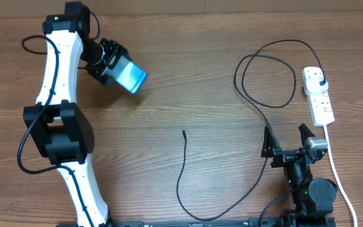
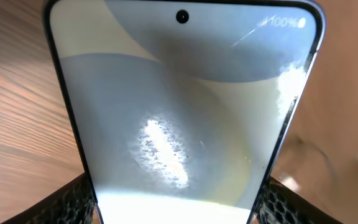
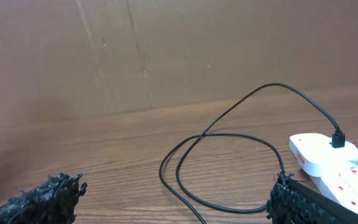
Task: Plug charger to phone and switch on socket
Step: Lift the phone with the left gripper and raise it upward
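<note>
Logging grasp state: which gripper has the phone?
The left gripper: it is shut on one end of the phone. The right gripper is open and empty, near the socket.

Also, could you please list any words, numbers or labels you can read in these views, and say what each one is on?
"100%": in the upper right corner of the phone screen, seen in the left wrist view.
Red marks on the socket: too small to read in any view.
Nothing else carries legible text.
</note>
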`<state>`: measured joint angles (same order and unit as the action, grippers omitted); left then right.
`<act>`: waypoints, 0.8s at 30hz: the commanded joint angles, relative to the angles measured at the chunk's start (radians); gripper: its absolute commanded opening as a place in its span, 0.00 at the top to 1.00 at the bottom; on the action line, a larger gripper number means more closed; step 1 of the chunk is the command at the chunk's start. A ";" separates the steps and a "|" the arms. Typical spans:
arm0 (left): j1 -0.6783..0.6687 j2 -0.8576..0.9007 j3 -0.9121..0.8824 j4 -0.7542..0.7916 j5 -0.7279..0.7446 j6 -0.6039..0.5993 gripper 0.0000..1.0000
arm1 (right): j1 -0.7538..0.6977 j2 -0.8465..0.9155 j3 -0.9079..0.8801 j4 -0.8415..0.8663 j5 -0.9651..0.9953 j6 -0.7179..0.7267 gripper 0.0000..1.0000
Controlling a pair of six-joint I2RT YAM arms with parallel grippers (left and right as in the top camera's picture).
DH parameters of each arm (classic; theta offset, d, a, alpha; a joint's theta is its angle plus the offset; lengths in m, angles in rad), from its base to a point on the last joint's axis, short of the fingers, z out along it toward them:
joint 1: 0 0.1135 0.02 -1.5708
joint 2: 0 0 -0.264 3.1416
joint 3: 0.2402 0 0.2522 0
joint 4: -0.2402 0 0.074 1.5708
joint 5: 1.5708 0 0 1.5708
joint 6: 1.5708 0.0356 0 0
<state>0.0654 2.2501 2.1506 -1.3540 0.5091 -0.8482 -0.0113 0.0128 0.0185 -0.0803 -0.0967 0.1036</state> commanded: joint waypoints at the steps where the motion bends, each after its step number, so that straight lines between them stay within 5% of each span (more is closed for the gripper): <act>1: 0.000 -0.006 0.032 -0.004 0.328 0.026 0.96 | 0.005 -0.010 -0.010 0.003 0.006 -0.006 0.00; 7: 0.000 -0.006 0.032 -0.077 0.565 0.021 0.96 | 0.005 -0.010 -0.010 0.003 0.006 -0.006 0.00; 24: 0.000 -0.006 0.032 -0.222 0.802 0.064 0.96 | 0.005 -0.010 -0.010 0.003 0.006 -0.006 0.00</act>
<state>0.0654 2.2501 2.1532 -1.5547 1.1927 -0.8135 -0.0113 0.0128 0.0185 -0.0799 -0.0971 0.1036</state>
